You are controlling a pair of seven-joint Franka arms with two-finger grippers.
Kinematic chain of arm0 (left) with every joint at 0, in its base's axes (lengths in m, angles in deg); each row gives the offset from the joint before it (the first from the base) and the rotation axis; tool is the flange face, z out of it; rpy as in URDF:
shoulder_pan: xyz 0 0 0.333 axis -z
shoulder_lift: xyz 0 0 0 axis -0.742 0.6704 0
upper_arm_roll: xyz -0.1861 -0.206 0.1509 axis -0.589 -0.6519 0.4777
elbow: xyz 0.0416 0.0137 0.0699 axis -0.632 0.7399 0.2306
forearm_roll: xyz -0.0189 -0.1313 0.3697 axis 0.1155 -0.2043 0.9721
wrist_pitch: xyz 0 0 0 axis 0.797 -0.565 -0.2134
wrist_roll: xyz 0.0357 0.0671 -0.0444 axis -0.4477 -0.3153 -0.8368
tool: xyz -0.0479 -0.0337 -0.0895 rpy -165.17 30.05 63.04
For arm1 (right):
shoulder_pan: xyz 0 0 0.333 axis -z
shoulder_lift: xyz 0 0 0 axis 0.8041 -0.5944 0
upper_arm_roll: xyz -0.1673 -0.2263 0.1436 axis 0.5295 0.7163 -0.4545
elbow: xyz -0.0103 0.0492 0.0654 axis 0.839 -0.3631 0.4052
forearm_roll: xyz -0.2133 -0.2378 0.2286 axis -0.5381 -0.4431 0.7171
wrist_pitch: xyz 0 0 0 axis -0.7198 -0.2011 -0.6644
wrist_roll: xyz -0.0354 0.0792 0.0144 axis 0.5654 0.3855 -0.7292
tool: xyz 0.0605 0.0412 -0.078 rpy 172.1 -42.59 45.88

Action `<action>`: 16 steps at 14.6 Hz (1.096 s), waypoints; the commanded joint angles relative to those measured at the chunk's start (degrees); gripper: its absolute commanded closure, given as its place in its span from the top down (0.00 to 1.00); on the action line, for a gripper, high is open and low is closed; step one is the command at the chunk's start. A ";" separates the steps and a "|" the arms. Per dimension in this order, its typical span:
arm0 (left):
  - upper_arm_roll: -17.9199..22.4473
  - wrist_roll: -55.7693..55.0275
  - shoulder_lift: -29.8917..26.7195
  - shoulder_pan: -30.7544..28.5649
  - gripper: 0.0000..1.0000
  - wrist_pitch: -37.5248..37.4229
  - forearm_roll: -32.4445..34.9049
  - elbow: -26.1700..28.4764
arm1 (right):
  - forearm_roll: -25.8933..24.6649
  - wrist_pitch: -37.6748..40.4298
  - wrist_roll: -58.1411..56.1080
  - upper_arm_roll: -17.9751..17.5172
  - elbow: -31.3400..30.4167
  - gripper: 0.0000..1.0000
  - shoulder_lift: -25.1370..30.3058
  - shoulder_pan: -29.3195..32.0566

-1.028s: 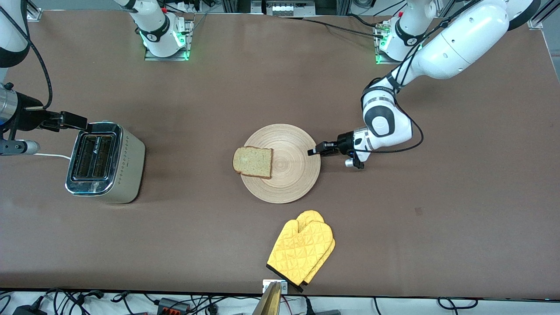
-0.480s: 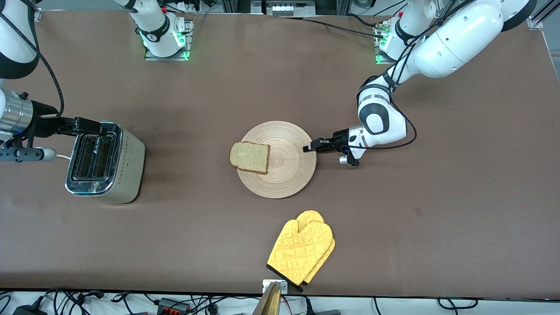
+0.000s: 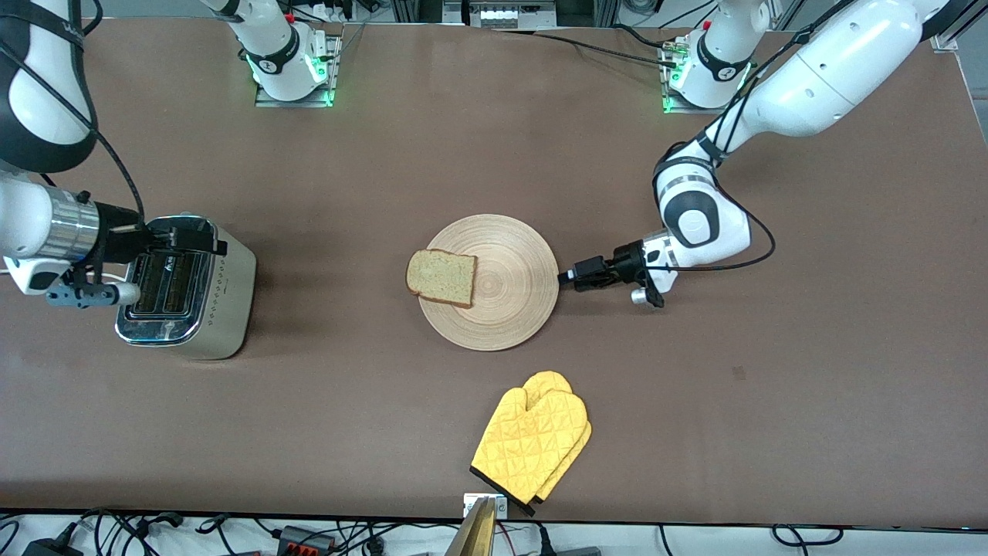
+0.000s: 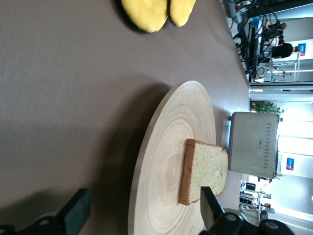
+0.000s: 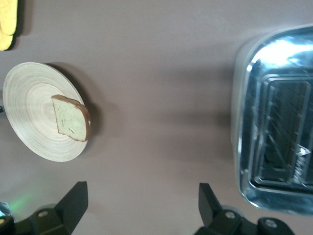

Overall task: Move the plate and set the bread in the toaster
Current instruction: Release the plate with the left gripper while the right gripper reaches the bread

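Table (image 3: pixel 494 139): brown, wide; it carries all that follows.
My left arm: it comes from its base at the table's top edge, bends down at the elbow and lies low, the forearm pointing toward the plate from the left arm's end.
My right arm: it reaches in over the right arm's end of the table, wrist tipped steeply down, hand over the toaster.
Toaster (image 3: pixel 187 287): boxy, beige sides, chrome top, two slots facing up; it stands upright near the right arm's end, well apart from the plate. Both slots look bare in the right wrist view (image 5: pixel 279 142).
Plate (image 3: pixel 505 301): round, pale wood with ring grain, flat on the table's middle; my left wrist view looks across it at a low slant.
Mitts (image 3: pixel 532 444): a yellow quilted pair, nearer the front camera than the plate, apart from it.
Bread (image 3: pixel 441 276): one slice, brown crust, lying on the plate at the edge toward the toaster, one corner past the rim (image 4: pixel 205 171) (image 5: pixel 71 118).
Left gripper (image 3: pixel 570 276): released, fingers spread, just beside the plate's rim at the left arm's end; nothing is held between them (image 4: pixel 142 215).
Right gripper (image 3: pixel 204 245): spread wide, holding nothing, over the toaster's top.
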 commanded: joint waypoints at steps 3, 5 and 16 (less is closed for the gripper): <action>0.62 1.09 -1.02 -8.71 1.00 -12.57 22.98 -3.78 | 1.27 -4.98 0.30 0.14 -1.20 1.00 -1.94 -2.99; 3.95 0.74 -1.01 -9.86 1.00 -20.64 34.76 -8.51 | 1.71 -8.05 1.79 0.14 -1.90 1.00 -3.26 -4.65; 11.00 -4.01 0.39 -9.60 1.00 -48.17 66.71 -31.73 | 20.85 -33.96 4.17 0.05 -22.18 1.00 -3.45 -13.25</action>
